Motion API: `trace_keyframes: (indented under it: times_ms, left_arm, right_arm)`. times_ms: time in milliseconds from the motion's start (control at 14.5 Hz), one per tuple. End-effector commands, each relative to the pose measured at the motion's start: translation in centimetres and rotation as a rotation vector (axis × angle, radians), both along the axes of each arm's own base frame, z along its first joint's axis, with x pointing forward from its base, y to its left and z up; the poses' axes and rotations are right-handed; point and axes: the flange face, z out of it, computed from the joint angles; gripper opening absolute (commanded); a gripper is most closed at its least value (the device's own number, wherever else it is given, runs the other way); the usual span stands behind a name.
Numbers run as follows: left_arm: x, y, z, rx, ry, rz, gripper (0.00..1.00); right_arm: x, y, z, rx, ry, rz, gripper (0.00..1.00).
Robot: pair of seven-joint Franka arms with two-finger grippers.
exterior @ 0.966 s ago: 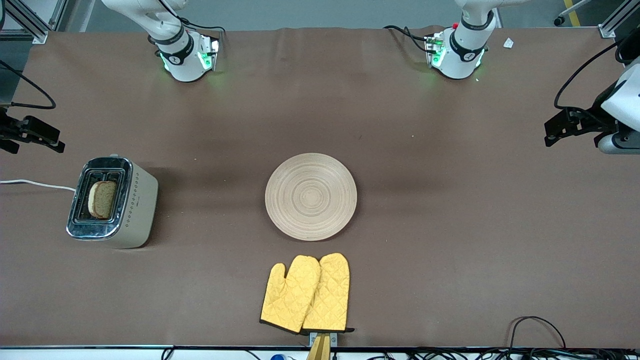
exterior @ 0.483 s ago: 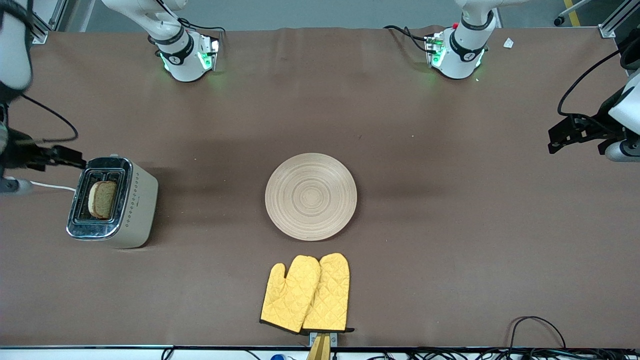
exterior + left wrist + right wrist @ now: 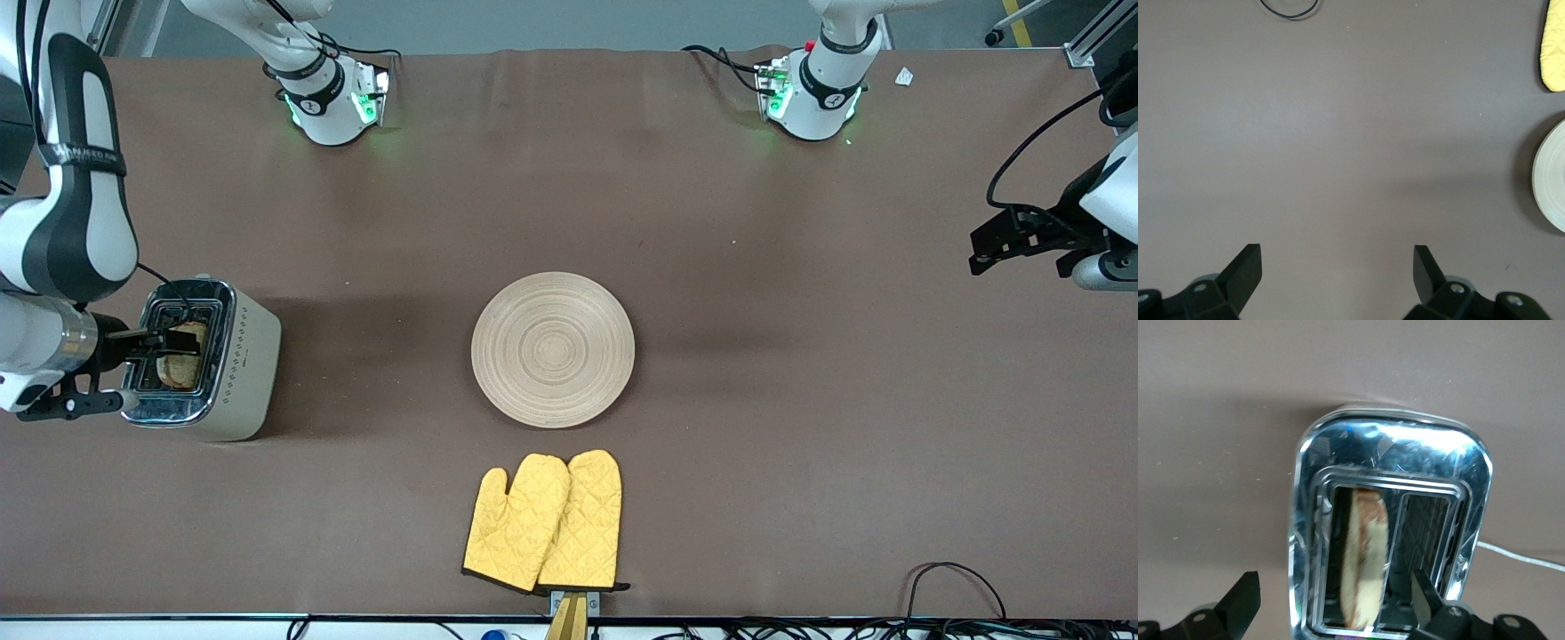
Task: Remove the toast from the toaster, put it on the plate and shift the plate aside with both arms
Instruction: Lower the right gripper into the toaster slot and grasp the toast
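Note:
The toast (image 3: 185, 360) stands upright in a slot of the silver and beige toaster (image 3: 244, 356) at the right arm's end of the table. My right gripper (image 3: 169, 344) is open just over the toaster's top, its fingers either side of the toast; the right wrist view shows the toast (image 3: 1365, 560) between the spread fingers of the gripper (image 3: 1335, 583), not gripped. The round beige plate (image 3: 553, 349) lies empty at the table's middle. My left gripper (image 3: 978, 249) is open and empty over the left arm's end of the table, where the arm waits; it shows in its wrist view (image 3: 1337, 257) over bare cloth.
Two yellow quilted mitts (image 3: 544, 520) lie nearer to the front camera than the plate. The toaster's white cord (image 3: 62, 327) runs off the table's end. A black cable loop (image 3: 956, 578) lies near the front edge. The plate's rim (image 3: 1550, 177) shows in the left wrist view.
My right arm has swung in from the table's end and brought its open gripper over the toaster and the toast. The left gripper has barely shifted.

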Motion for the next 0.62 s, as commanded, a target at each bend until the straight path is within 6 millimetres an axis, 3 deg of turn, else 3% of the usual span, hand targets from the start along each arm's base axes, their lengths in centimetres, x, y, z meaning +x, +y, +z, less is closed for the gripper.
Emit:
trace_keyframes:
  times_ms: [0,69,138,207,276,345,552]
  left_arm:
    - [0.2,-0.2,0.2,-0.018,0.0,0.003,1.0]
    - [0.2,-0.2,0.2,-0.019,0.001,0.003,1.0]
    - [0.2,-0.3,0.2,-0.024,0.003,0.001,1.0]
    - [0.2,-0.3,0.1,-0.026,0.006,-0.004,1.0]
    - [0.4,-0.3,-0.4,-0.027,0.013,-0.008,1.0]
    - [0.9,-0.2,-1.0,-0.027,0.024,-0.01,1.0]
    - [1.1,-0.3,-1.6,-0.027,0.032,-0.005,1.0]
  right_arm:
    - [-0.4,-2.0,-1.9,0.011,0.007,-0.004,1.0]
    - [-0.4,-2.4,-2.8,0.011,0.015,-0.01,1.0]
    - [-0.5,-2.5,-3.5,0.012,0.026,-0.01,0.92]
    - [-0.9,-2.7,-4.2,0.016,0.041,-0.006,0.4]
    - [-0.9,-1.5,-4.3,0.016,0.05,0.002,0.01]
    - [-0.8,-0.7,-4.1,0.013,0.055,0.011,0.0]
    - [-0.8,-1.5,-4.1,0.015,0.053,-0.002,0.0]
